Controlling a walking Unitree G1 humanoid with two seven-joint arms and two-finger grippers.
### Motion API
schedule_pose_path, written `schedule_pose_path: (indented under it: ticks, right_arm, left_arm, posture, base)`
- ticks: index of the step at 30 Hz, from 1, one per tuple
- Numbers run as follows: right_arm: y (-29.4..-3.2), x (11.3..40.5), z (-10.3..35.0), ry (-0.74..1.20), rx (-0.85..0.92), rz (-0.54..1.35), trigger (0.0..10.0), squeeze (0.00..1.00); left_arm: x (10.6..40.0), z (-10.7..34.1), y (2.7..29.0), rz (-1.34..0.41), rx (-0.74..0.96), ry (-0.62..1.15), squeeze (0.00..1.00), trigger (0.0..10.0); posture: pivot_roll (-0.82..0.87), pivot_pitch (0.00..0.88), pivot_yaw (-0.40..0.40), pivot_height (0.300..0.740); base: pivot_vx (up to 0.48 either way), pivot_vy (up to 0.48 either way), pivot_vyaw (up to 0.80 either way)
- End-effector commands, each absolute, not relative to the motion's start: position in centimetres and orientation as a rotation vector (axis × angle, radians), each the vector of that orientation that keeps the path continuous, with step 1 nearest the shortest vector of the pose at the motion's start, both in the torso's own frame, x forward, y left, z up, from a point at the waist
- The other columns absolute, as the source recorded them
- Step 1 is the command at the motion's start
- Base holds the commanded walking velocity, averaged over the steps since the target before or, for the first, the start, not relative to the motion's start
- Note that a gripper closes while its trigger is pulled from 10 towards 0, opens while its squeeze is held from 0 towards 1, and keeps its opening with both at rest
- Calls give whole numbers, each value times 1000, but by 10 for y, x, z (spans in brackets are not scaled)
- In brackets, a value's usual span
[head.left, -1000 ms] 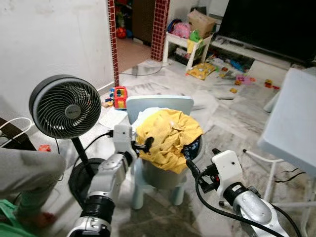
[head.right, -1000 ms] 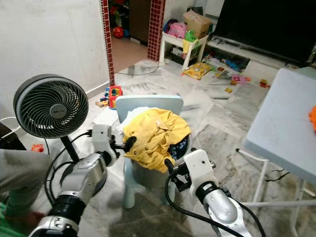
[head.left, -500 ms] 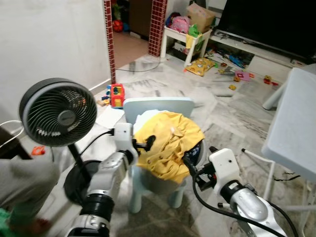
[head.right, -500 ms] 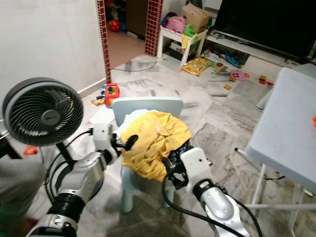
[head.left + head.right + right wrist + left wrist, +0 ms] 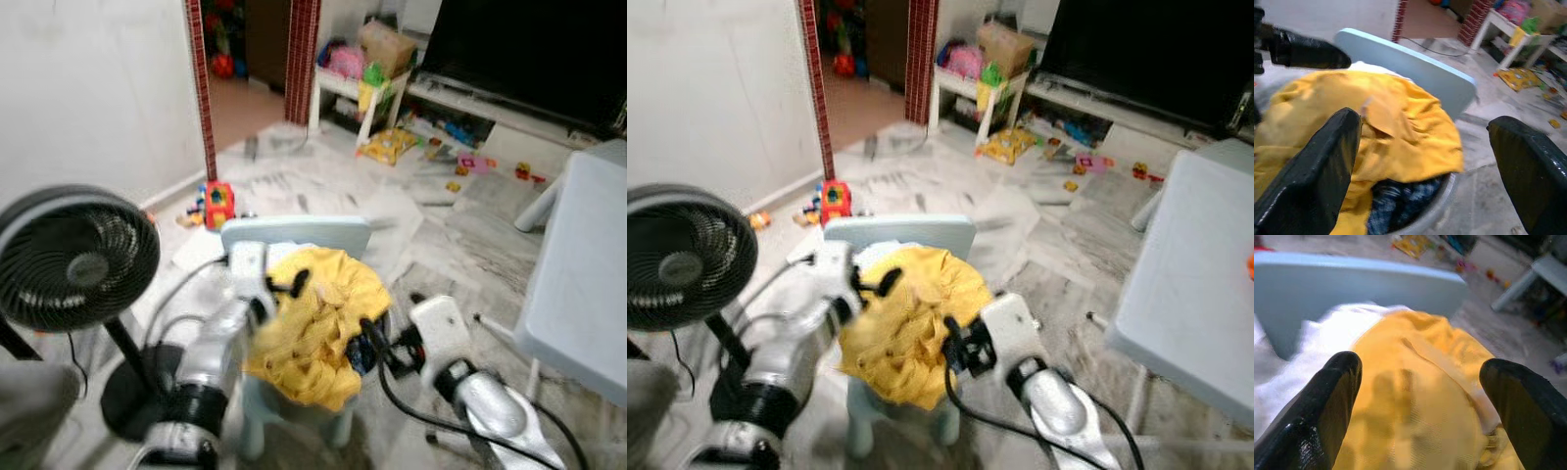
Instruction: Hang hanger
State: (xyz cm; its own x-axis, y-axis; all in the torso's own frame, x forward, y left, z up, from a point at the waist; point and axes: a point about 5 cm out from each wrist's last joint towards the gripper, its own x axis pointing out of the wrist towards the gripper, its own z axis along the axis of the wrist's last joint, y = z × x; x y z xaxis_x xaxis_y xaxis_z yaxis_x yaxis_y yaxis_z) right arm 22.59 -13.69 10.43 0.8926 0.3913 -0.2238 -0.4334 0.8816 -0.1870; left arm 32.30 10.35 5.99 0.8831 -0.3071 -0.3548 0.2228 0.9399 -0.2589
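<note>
On top of a pale blue plastic child's chair (image 5: 294, 235) sits a round grey basin (image 5: 1435, 210) heaped with laundry, and the topmost piece is a crumpled yellow cloth garment (image 5: 313, 333) that spills over the basin's rim. Under it a white cloth (image 5: 1327, 338) shows toward the chair back, and a dark blue checked cloth (image 5: 1396, 205) lies in the basin at the side nearer the right arm. No hanger can be made out among the clothes or anywhere around them.

The left gripper (image 5: 294, 284) hovers just over the yellow garment near the chair back, its two black fingers (image 5: 1327, 401) spread wide apart with nothing between them. The right gripper (image 5: 955, 352) is held at the basin's near edge, just beside the hanging yellow cloth, and its black fingers (image 5: 1317, 176) are likewise parted and empty.

To the robot's left stands a black round floor fan (image 5: 73, 264) on a pole. To its right is the corner of a light grey table (image 5: 578, 284). Beyond the chair the marble-patterned floor (image 5: 441, 245) is strewn with small toys, with a red brick pillar (image 5: 299, 54) and a white low table (image 5: 367, 93) behind. The head views are somewhat blurred.
</note>
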Motion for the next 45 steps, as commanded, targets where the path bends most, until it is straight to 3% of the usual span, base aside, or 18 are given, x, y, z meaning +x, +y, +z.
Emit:
schedule_pose_path:
  ticks: [1, 10, 15, 20, 27, 45]
  right_arm:
    - [-143, 224, 103, 194, -247, 417, 10000, 0]
    - [-142, 229, 102, 192, -251, 422, 10000, 0]
    - [-142, 230, 101, 190, -253, 426, 10000, 0]
    - [-140, 233, 101, 189, -248, 421, 10000, 0]
    - [-142, 234, 103, 176, -237, 392, 10000, 0]
    - [-145, 216, 111, 200, -240, 384, 10000, 0]
  left_arm:
    - [320, 59, 91, -306, -205, 419, 0, 10000]
    - [310, 63, 87, -421, -121, 413, 0, 10000]
    - [303, 54, 98, -393, -100, 473, 0, 10000]
    - [297, 41, 95, -450, -135, 598, 0, 10000]
    - [297, 45, 73, -581, -140, 610, 0, 10000]
    - [297, 30, 57, -602, -163, 756, 0, 10000]
  posture:
    - [41, 0, -115, 740]
    - [57, 0, -117, 740]
    - [69, 0, -120, 740]
    - [71, 0, -122, 740]
    - [58, 0, -118, 740]
    - [-36, 0, -119, 740]
  base:
    - [0, 0, 800]
    - [0, 0, 800]
    - [0, 0, 776]
    - [0, 0, 0]
    - [0, 0, 0]
    - [0, 0, 0]
